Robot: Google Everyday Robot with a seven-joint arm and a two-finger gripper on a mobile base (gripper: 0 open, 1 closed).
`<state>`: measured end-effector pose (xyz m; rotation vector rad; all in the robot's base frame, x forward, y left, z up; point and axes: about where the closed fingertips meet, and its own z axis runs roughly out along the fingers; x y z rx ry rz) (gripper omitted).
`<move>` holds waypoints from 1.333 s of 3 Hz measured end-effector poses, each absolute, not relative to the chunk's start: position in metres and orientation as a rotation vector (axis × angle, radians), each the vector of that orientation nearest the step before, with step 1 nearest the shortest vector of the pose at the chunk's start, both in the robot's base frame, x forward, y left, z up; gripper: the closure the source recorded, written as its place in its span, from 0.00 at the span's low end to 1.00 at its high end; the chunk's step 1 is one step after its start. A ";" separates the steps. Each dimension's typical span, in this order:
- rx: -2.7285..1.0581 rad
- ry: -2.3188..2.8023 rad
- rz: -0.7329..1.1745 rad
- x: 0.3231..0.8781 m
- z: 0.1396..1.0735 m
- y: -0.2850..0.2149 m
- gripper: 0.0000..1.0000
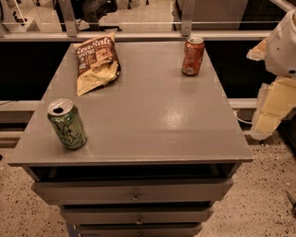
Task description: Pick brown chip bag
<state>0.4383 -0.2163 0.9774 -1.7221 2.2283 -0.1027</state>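
My tool (272, 109) hangs beside the table (152, 120). The brown chip bag (96, 62) lies well apart, far to its left. The tool is apart.

This looks like an office or lab workspace rather than a home. A grey drawer cabinet (152, 120) with a plain flat top and small-knobbed drawers (134, 190) stands on a speckled, terrazzo-like floor (270, 199). Behind it runs a metal railing (138, 35) with upright posts. Beyond the railing is a pale hard floor with what appears to be a dark office chair (98, 8). The robot's gripper (274, 107), cream-yellow below a white arm shell, hangs at the right edge beside the cabinet, which suits a robotics workspace.
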 end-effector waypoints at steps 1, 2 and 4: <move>-1.721 2.223 -0.103 0.439 0.978 -0.216 0.00; -1.749 2.138 -0.082 0.472 0.973 -0.189 0.00; -1.746 1.838 -0.009 0.584 0.954 -0.072 0.00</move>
